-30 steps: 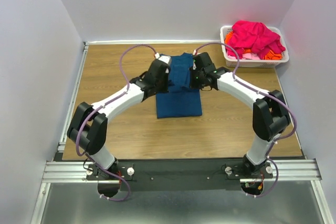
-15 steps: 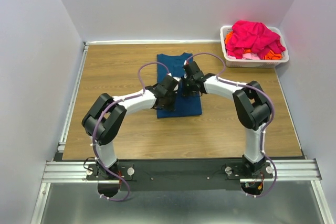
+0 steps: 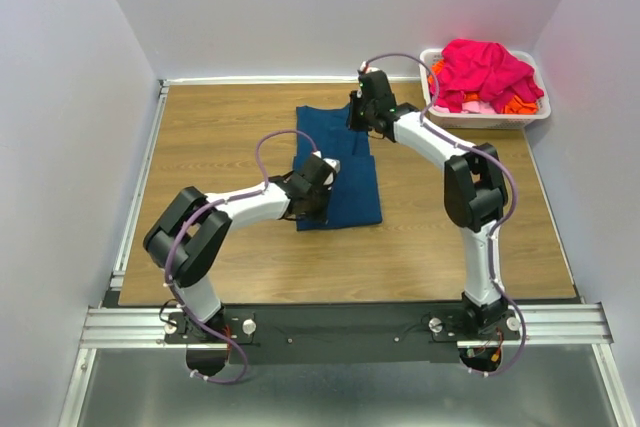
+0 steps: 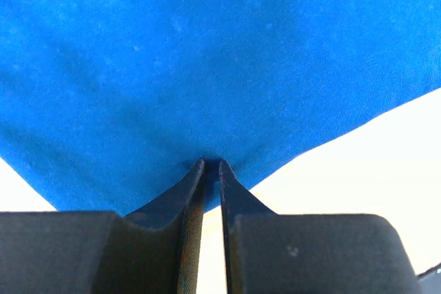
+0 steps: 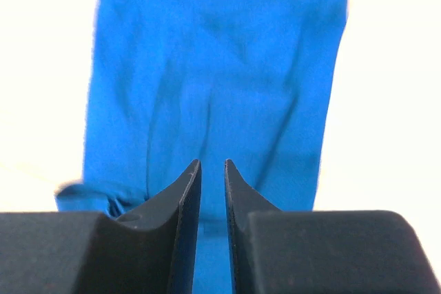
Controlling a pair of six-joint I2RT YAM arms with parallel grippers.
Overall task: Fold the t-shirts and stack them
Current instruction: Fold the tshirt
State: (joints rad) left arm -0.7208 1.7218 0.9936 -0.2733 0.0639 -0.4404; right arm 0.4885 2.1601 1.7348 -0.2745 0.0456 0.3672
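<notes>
**One blue shirt (image 3: 352, 197) flat on the table (image 3: 210, 137)**

It lies in the middle, spread out long. The left gripper (image 4: 212, 164) pinches its cloth. The right gripper (image 5: 212, 163) is above it, fingers almost together, holding nothing.

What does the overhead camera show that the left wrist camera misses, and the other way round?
Only the overhead view shows the left arm and right arm, the wooden table, and the white basket heaped with pink and orange shirts at the far right. Only the left wrist view shows the left gripper pinching a point of cloth between its tips. Both show the blue t-shirt.
</notes>
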